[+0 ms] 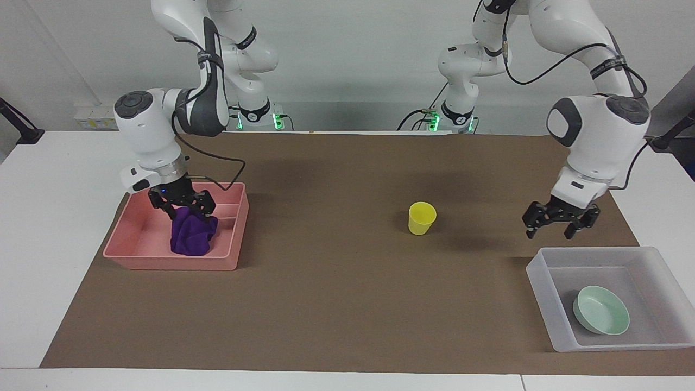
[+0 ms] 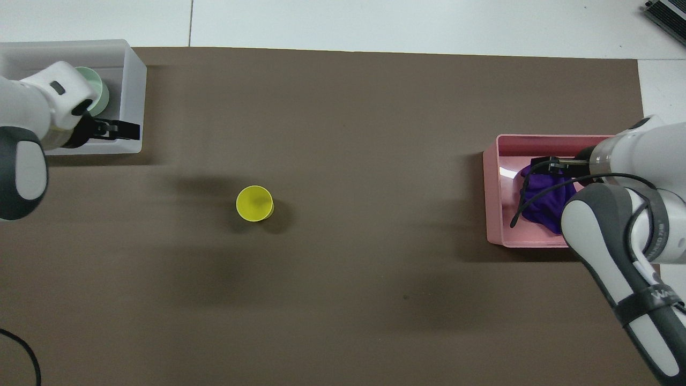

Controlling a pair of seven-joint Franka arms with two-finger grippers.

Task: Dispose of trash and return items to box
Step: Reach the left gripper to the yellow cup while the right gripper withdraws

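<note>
Two of the three task things sit in containers. Purple rag (image 1: 189, 236) lies heaped in the pink bin (image 1: 136, 255) at the right arm's end of the table, so the trash looks disposed of. Right gripper (image 1: 183, 206) is just above the heap, fingers spread; from the facing view the tips look to be at the cloth's top fold, though I cannot tell whether they touch it or have cleared it. Nothing is pinched between them. Mint-green bowl (image 1: 601, 317) rests flat on the floor of the translucent box (image 1: 540, 279) at the left arm's end, in the part of the box farther from the robots, near a wall; it sits upright, so it reads as placed, not dropped. Left gripper (image 1: 559, 220) hangs in the air over the edge of the box, on the side toward the yellow cup (image 1: 422, 218), fingers spread and empty, a pose that fits an arm on its way to a fresh pick. The cup stands upright, mouth up, alone on the mat near the middle of the table, well apart from both bins. By my judgement the cup is the one item left to return, and the left arm is the better placed for it, since the box is at its end. An upright, light cup calls for a grip across the rim or wall; a glancing finger could tip it.
</note>
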